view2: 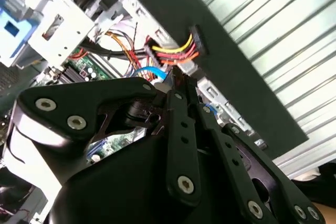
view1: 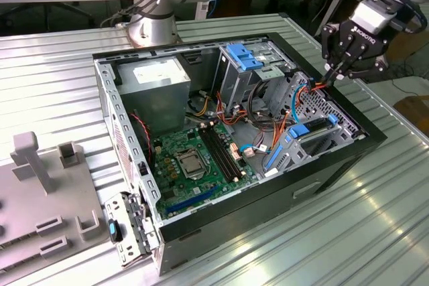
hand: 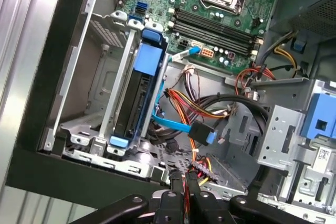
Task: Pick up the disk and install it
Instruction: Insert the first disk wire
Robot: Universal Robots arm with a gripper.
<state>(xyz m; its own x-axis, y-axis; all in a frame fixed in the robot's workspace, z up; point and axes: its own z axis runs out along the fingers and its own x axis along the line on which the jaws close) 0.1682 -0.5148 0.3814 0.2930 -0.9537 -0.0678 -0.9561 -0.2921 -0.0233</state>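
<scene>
While tight on cable (view2: pixel 173 51), end effector (hand: pixel 184 179)

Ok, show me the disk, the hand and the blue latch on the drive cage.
the disk (hand: pixel 131 104), first wrist view, dark face between its blue rails
the hand (view1: pixel 332 77), exterior view, midway between its fingertips
the blue latch (view1: pixel 242 56), exterior view, its middle
</scene>
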